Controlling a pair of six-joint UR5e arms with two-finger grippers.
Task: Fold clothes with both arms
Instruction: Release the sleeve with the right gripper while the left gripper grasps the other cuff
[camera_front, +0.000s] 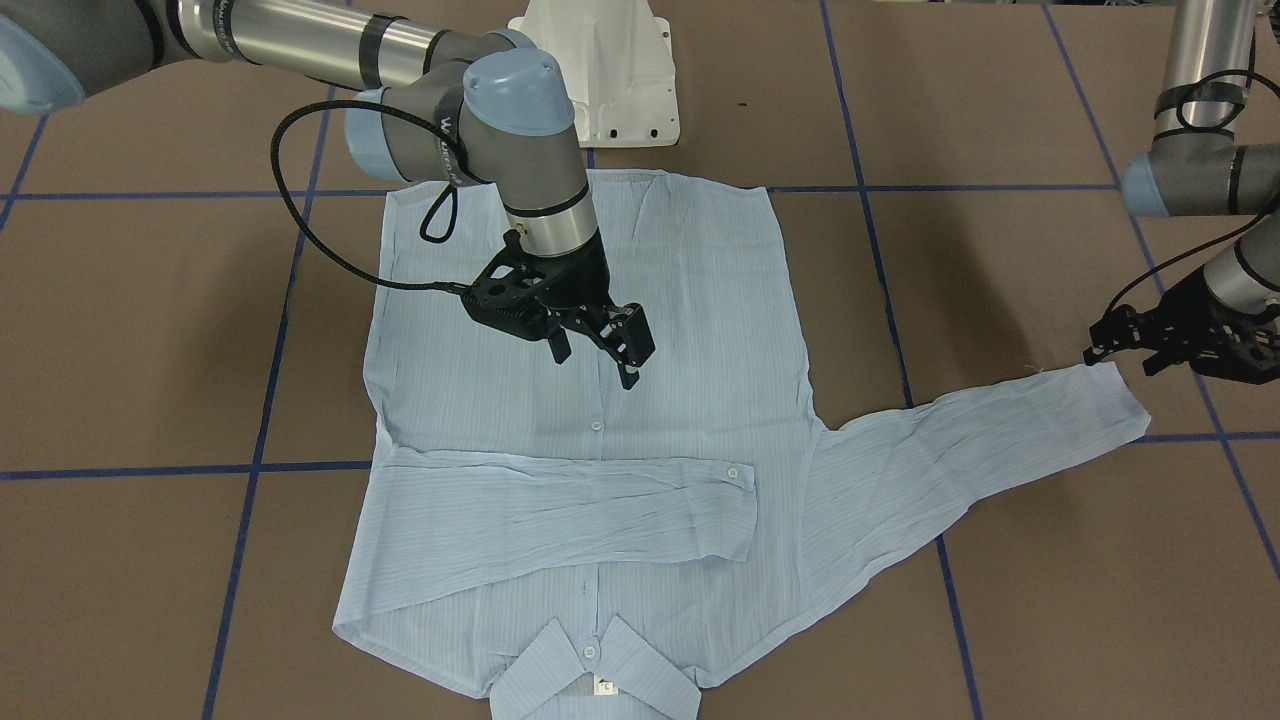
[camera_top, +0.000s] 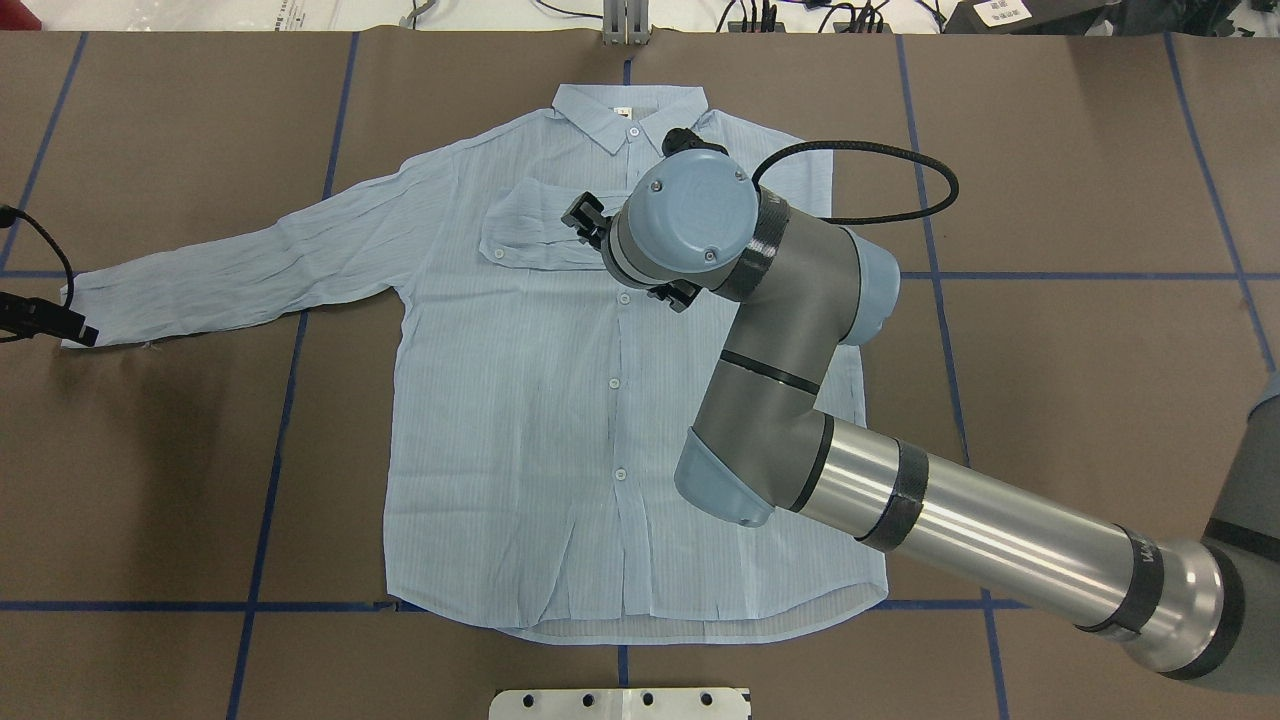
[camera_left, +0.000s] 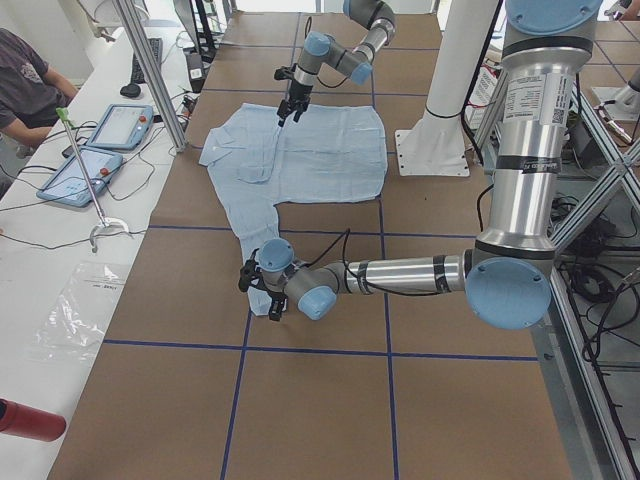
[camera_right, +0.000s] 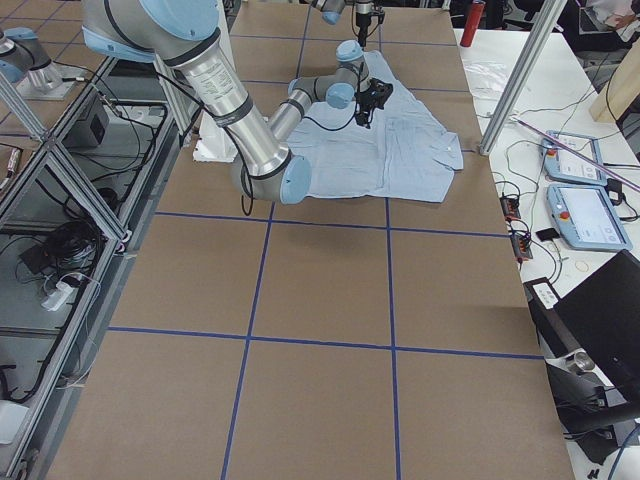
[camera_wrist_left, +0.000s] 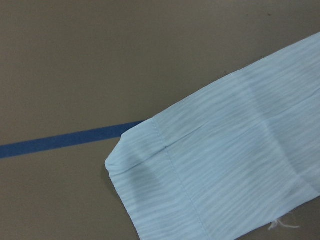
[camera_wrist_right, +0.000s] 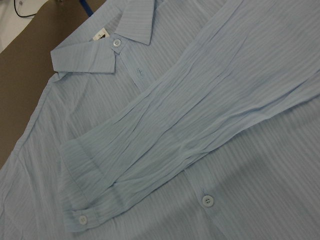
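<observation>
A brown surface (camera_front: 1000, 600) is seen, divided into large squares by blue tape lines (camera_front: 250, 470), with a white pedestal base (camera_front: 600, 70) at the robot's edge. Only in the 2 side views is the room shown: aluminium posts (camera_left: 150, 75), a white bench (camera_left: 40, 260) carrying 2 tablets (camera_left: 120, 125), a seated person (camera_left: 25, 70) and a red bottle (camera_left: 28, 420). The light-blue shirt (camera_front: 700, 300) is spread flat, buttoned front up, near the middle of the surface, its collar (camera_front: 590, 670) turned away from the robot. 1 sleeve (camera_front: 560, 505) is folded across the chest; the other sleeve (camera_front: 970, 450) is stretched out sideways. The right arm (camera_front: 430, 140) is held above the shirt front, its jaws parted and nothing gripped, as shown in the front-facing view; in the overhead view they are largely hidden under the wrist. The left arm (camera_front: 1200, 60) is lowered at the end of the outstretched sleeve; in the front-facing view its jaws are seen apart at the cuff (camera_wrist_left: 150, 170), which is shown lying flat and ungripped in the left wrist view, beside a blue line. The creases of the folded sleeve and the neck label (camera_wrist_right: 100, 35) are shown most clearly in the right wrist view.
</observation>
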